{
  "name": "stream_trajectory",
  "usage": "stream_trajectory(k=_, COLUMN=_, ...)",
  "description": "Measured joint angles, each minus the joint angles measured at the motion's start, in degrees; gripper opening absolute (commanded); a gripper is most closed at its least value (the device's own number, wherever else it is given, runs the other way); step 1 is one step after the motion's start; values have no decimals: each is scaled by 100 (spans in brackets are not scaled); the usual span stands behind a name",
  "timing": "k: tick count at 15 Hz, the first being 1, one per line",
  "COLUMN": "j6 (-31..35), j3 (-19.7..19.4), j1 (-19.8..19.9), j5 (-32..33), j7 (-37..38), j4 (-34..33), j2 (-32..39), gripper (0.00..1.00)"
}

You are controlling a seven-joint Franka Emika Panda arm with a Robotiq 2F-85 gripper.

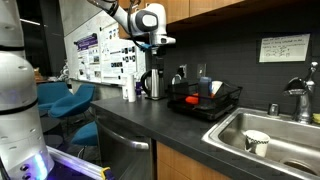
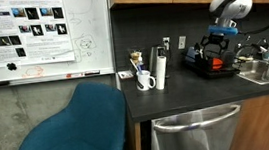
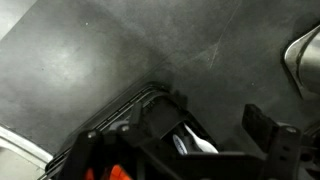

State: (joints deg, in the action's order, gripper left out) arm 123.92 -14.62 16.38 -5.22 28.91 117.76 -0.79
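One gripper is seen hanging over a corner of the black dish rack, well above it. Its jaws are spread wide and nothing is held between them. In the wrist view the two dark fingers are shown apart, with dark counter and the rack's corner under them.

An orange-red item is kept inside the dish rack, and a blue one is stood at the rack's back. Something white is also seen lying in the rack, though what it is cannot be told.

A steel kettle is placed just beside the dish rack, on the side away from the sink. Past the kettle, farther from the rack, a white mug is set. The sink is found just beside the rack's other end, with a pale cup lying in it.
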Motion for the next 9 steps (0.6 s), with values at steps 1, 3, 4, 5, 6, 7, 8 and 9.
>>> stream_trajectory(k=1, j6=71, j3=0, j1=-11, j5=-28, j7=75, j4=-44, j2=75, gripper=100)
stream_trajectory(k=3, j6=130, j3=-1, j1=-14, j5=-101, j7=179, j4=-192, j2=219, gripper=100)
stream_trajectory(k=4, j6=132, j3=-6, j1=-11, j5=-131, j7=212, j4=-296, j2=285, gripper=100)
stream_trajectory(k=5, j6=132, j3=-15, j1=-6, j5=-150, j7=238, j4=-414, j2=347, gripper=100)
stream_trajectory(k=6, j6=133, j3=-28, j1=-2, j5=-150, j7=285, j4=-527, j2=401, gripper=100)
stream_trajectory(k=7, j6=133, j3=-50, j1=-2, j5=-150, j7=331, j4=-641, j2=455, gripper=100)
stream_trajectory(k=8, j6=137, j3=-75, j1=-1, j5=-149, j7=372, j4=-747, j2=512, gripper=100)
stream_trajectory(k=9, j6=158, j3=-101, j1=0, j5=-138, j7=425, j4=-838, j2=571, gripper=100)
